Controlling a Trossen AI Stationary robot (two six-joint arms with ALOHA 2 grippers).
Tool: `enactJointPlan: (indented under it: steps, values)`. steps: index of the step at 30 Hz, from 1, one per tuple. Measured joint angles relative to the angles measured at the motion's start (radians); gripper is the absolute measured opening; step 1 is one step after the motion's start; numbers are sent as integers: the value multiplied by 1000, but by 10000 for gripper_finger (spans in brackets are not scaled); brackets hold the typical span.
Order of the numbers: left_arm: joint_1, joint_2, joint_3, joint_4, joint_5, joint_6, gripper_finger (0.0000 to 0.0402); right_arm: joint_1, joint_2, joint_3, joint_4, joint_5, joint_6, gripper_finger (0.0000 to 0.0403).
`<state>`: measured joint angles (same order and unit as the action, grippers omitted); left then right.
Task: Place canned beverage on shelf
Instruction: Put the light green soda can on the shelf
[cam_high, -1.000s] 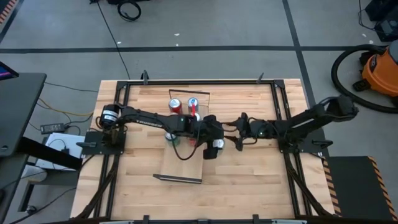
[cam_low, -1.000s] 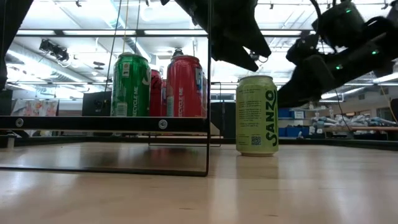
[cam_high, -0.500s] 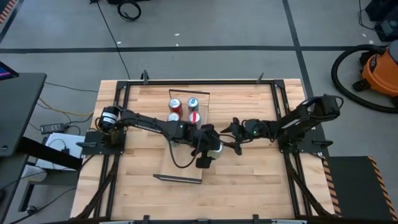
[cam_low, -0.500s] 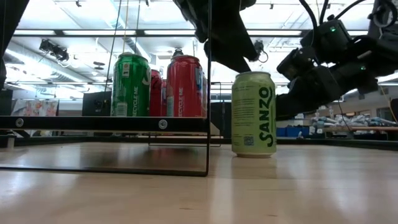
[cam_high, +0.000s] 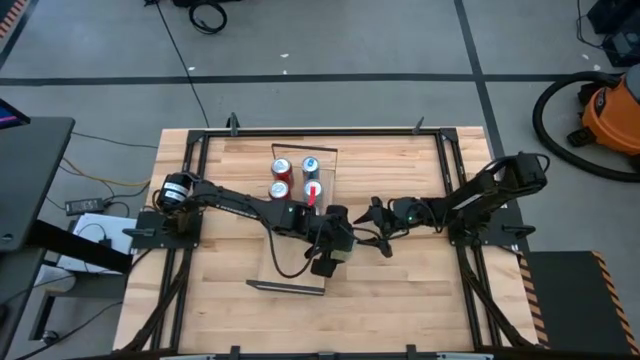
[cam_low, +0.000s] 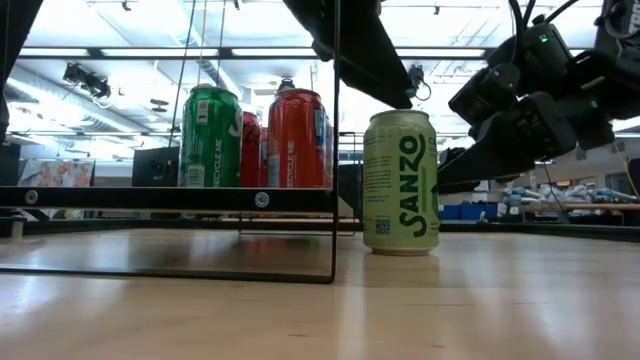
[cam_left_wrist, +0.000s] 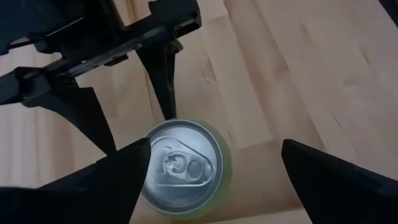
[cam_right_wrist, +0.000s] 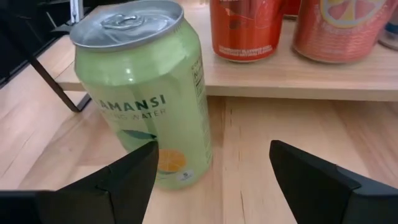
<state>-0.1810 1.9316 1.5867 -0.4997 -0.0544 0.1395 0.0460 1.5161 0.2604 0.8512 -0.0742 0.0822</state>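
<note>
A light-green can stands upright on its base on the tabletop, just right of the shelf. The shelf is a narrow light-wood plank with black end rails. My left gripper hangs open over the can, which shows from above in the left wrist view. My right gripper is open and comes in level from the right, with both fingers on the can's right side. My left gripper points down from above. One finger hangs above one side of the can's top rim, and the other finger stands well clear. The can stands upright on the table. My right gripper: I cannot tell whether its near-side finger touches the can's wall.
Red cans and a green can stand on the shelf's far half. The black shelf rail crosses the low view just left of the light-green can. Bare wood lies toward the near edge.
My left gripper has gone toward the table's near edge and slightly left. The light-green can has slid upright along the table the same way, nearer to the shelf. My right gripper has followed a little toward the left.
</note>
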Motion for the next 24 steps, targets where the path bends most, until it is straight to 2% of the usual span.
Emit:
enactJointPlan:
  steps: [8, 19, 24]
  values:
    - [22, 7, -1, 0, 2, 116, 373, 1, -43, 0, -69, 5, -5, 318]
    - [56, 23, 0, 29, 41, 84, 374, 1, -47, 0, -94, 5, -7, 318]
    - [50, 46, -1, 41, 41, 65, 393, 1, -47, 0, -93, 5, -7, 318]
